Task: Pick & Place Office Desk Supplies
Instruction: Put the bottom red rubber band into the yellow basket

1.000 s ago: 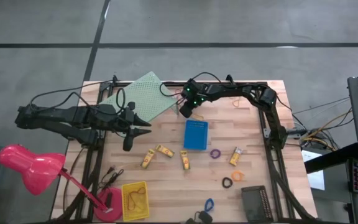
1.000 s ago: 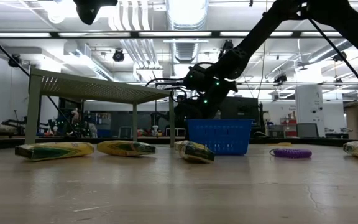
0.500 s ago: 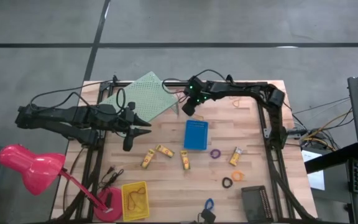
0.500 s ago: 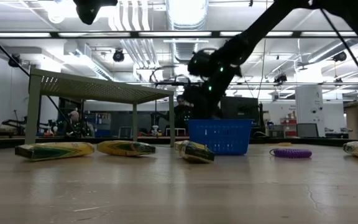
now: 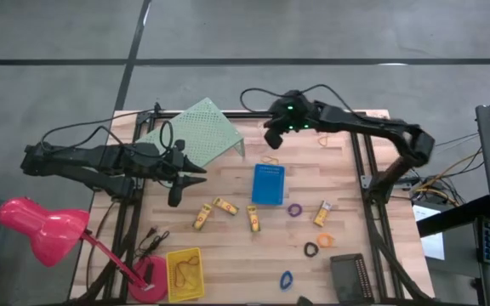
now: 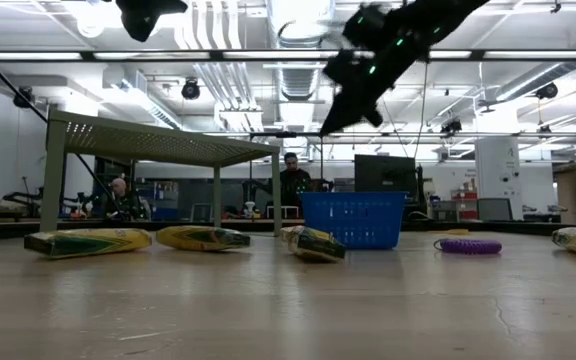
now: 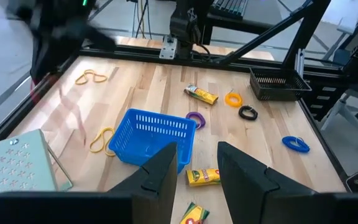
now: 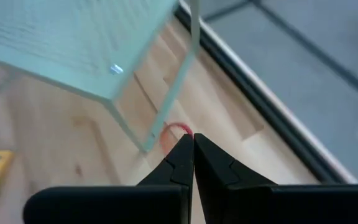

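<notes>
My right gripper [image 5: 270, 143] hangs shut high above the table, between the pale green riser [image 5: 190, 134] and the blue bin [image 5: 268, 184]. A thin reddish band [image 8: 178, 130] shows right at its tips. My left gripper [image 5: 196, 175] waits open over the table's left side, with nothing between its fingers. Several yellow pieces [image 5: 225, 206] lie flat in a row in front of the bin. Purple [image 5: 294, 209], black [image 5: 311, 250], orange [image 5: 325, 240] and blue [image 5: 286, 279] rings also lie flat. One tan rubber band [image 5: 270, 160] lies by the bin's far side, another [image 5: 323, 139] farther right. My right gripper pinches the reddish band [image 8: 180, 132] at the very ends of its two fingers. Only a short arc of the band shows past the tips. The fingers slant downward toward the riser, and the band is lifted clear of the table.
A yellow bin [image 5: 185, 274] holding a band stands near the front left. A black bin [image 5: 348, 277] stands near the front right. A pink lamp [image 5: 45, 225] reaches over the left front corner. The riser's thin legs [image 6: 275, 195] stand close to the blue bin.
My right gripper has risen steeply from the table beside the riser's near leg. It has also drifted a little toward the right and far edges, and its downward tilt has eased. The left arm has kept still.
</notes>
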You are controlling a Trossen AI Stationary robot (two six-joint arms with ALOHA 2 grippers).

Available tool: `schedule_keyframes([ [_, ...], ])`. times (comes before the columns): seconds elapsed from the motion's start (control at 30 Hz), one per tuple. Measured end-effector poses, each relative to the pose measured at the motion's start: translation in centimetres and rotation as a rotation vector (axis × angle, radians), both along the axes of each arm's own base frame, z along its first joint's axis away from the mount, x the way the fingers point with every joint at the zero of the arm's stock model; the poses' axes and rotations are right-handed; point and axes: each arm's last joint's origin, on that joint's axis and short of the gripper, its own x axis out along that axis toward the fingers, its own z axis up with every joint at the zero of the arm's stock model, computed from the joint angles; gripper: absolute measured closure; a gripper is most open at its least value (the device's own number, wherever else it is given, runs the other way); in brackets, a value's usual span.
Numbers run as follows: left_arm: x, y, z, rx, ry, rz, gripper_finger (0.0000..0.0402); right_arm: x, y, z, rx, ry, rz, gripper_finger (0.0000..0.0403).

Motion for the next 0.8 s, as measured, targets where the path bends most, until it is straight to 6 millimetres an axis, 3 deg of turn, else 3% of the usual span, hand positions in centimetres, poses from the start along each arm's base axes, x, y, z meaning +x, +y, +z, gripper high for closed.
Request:
schedule_keyframes([
  [0.2,0.0,0.0,0.0,0.000,0.003,0.000,0.0282,-3.5,3.3,2.7,-0.081,-0.165,0.079,0.0395],
  [0.33,0.0,0.0,0.0,0.000,0.003,0.000,0.0282,-5.8,5.8,3.4,-0.096,-0.339,0.147,0.0395],
  [0.53,0.0,0.0,0.0,0.000,0.004,0.000,0.0282,-8.3,9.3,2.7,-0.095,-0.590,0.336,0.0395],
  [0.8,0.0,0.0,0.0,0.000,0.004,0.000,0.0282,-9.2,13.5,-0.5,-0.044,-0.768,0.648,0.0394],
])
